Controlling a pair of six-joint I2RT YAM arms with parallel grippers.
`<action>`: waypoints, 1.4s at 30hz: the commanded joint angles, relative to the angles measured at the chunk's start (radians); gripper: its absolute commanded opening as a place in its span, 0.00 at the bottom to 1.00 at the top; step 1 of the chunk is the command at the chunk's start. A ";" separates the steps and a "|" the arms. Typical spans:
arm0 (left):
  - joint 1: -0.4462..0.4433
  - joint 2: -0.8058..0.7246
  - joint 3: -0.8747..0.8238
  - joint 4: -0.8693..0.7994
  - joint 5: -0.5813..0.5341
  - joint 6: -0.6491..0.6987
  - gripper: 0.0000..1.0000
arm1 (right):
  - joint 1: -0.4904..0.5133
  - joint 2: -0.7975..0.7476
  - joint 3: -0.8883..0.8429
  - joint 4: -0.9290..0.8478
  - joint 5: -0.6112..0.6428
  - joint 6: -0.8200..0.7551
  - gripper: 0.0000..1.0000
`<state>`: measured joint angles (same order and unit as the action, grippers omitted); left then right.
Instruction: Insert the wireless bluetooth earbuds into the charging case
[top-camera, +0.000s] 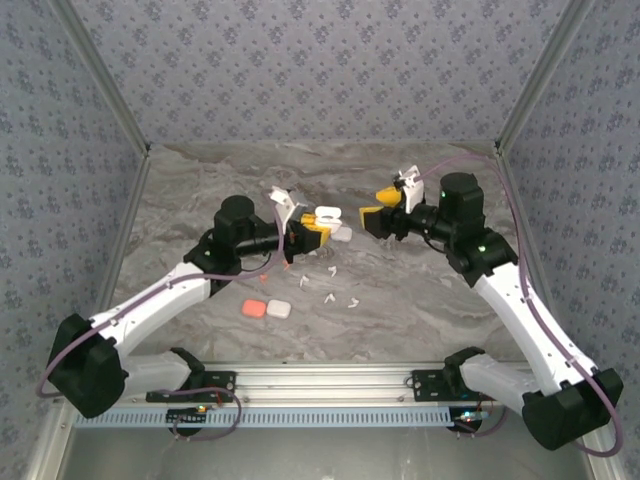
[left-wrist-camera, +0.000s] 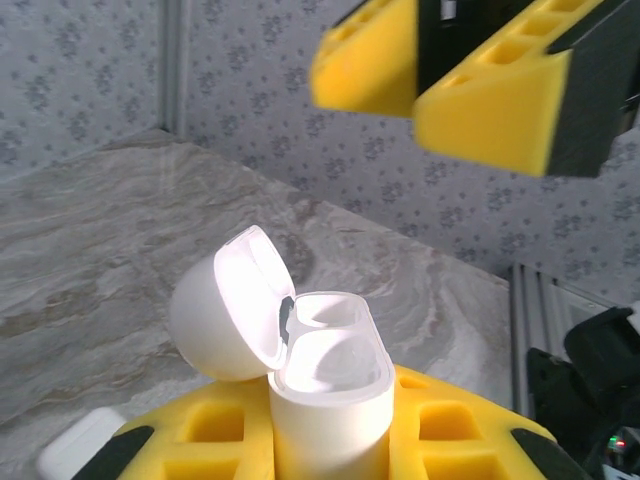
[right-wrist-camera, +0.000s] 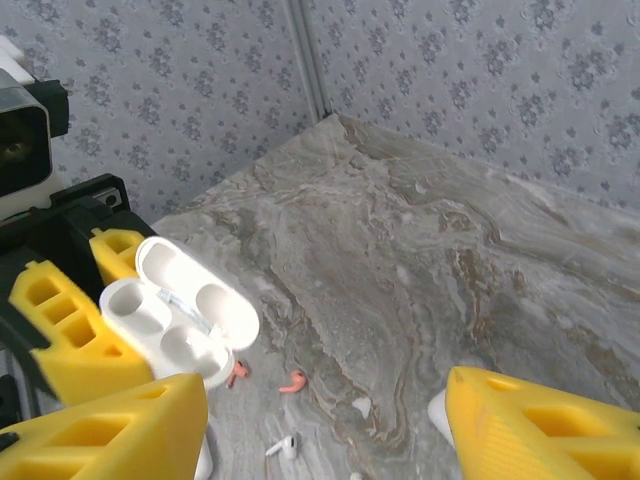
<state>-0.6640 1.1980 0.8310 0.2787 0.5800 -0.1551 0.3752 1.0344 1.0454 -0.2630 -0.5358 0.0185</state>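
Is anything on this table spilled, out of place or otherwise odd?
Yes. Several white earbuds lie scattered loose on the table, and two coral earbuds lie near them. The open case held in the left claw has both hollows empty. Nothing looks damaged.

The left gripper (top-camera: 314, 236) grips the charging case (top-camera: 326, 214); the right gripper (top-camera: 376, 206), jaws apart, hovers just right of that case.

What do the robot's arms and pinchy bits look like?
The left arm and right arm have smooth white shells with chunky black joints. A thin purple cable runs along each. The jaws are bright yellow wedges with square holes, backed in black. The right arm shows tiny green lights.
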 joint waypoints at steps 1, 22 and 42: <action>-0.006 -0.056 -0.039 0.071 -0.097 0.036 0.00 | -0.002 -0.015 -0.023 -0.122 0.045 0.046 0.67; -0.006 -0.155 -0.126 0.061 -0.255 0.087 0.00 | 0.322 0.347 -0.227 -0.296 0.349 0.489 0.49; -0.006 -0.159 -0.118 0.031 -0.264 0.086 0.00 | 0.363 0.542 -0.183 -0.235 0.356 0.509 0.41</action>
<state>-0.6640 1.0580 0.7048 0.3099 0.3244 -0.0864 0.7288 1.5589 0.8272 -0.4980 -0.1970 0.5098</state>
